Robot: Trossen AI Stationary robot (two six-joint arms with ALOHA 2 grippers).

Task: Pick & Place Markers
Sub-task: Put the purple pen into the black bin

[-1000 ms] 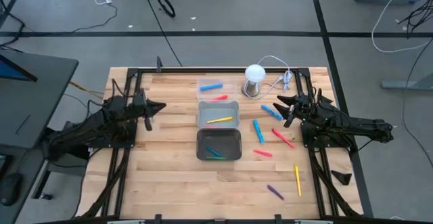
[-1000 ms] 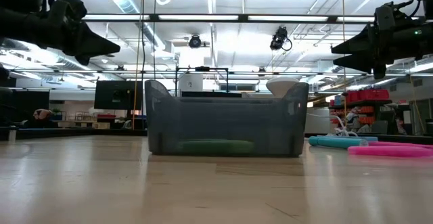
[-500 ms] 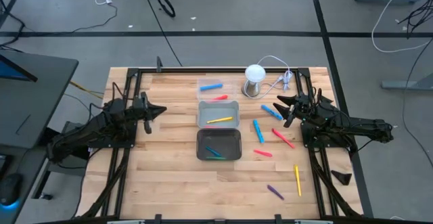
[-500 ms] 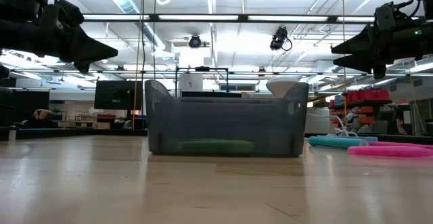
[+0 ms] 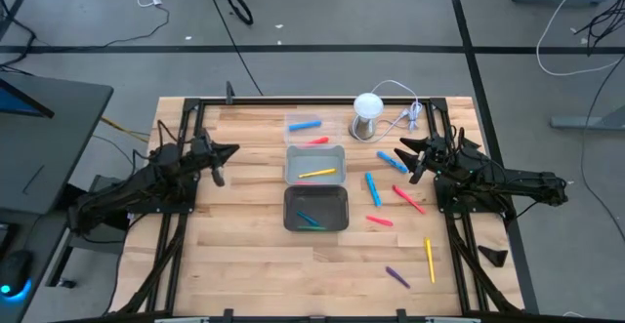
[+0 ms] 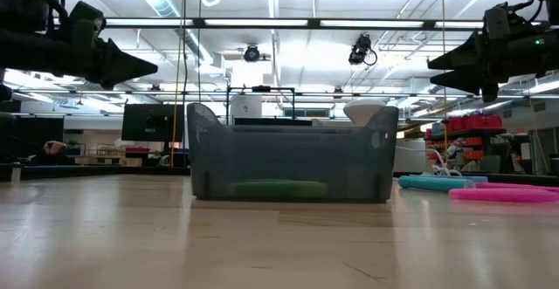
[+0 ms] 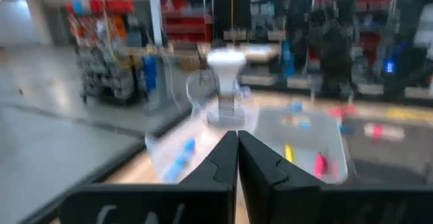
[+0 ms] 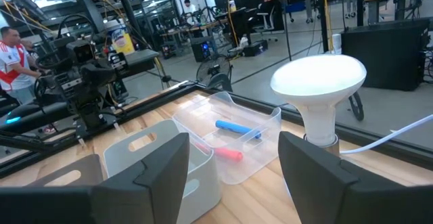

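Note:
Loose markers lie flat on the wood near my right arm: two blue [image 5: 393, 161] [image 5: 373, 188], two pink [image 5: 408, 198] [image 5: 379, 221], a yellow one [image 5: 429, 260] and a purple one [image 5: 397, 276]. A blue marker [image 5: 306, 125] and a red one [image 5: 317, 141] lie in a clear tray. A yellow marker [image 5: 316, 173] lies in the light grey tray, and green and blue ones [image 5: 311, 222] in the dark tray. My left gripper [image 5: 231, 151] [image 7: 237, 158] hovers shut, left of the trays. My right gripper [image 5: 401, 157] [image 8: 233, 176] hovers open above the nearest blue marker.
A white-domed metal cylinder [image 5: 367, 116] with a white cable stands at the far edge, just beyond my right gripper. The clear tray [image 5: 293, 118], the light grey tray [image 5: 290, 157] and the dark tray [image 5: 289, 209] sit in a row mid-table. Bare wood lies to the left and along the near edge.
My left gripper dipped a little toward the near edge, then came back up to about where it was, staying shut. The markers have stayed in place.

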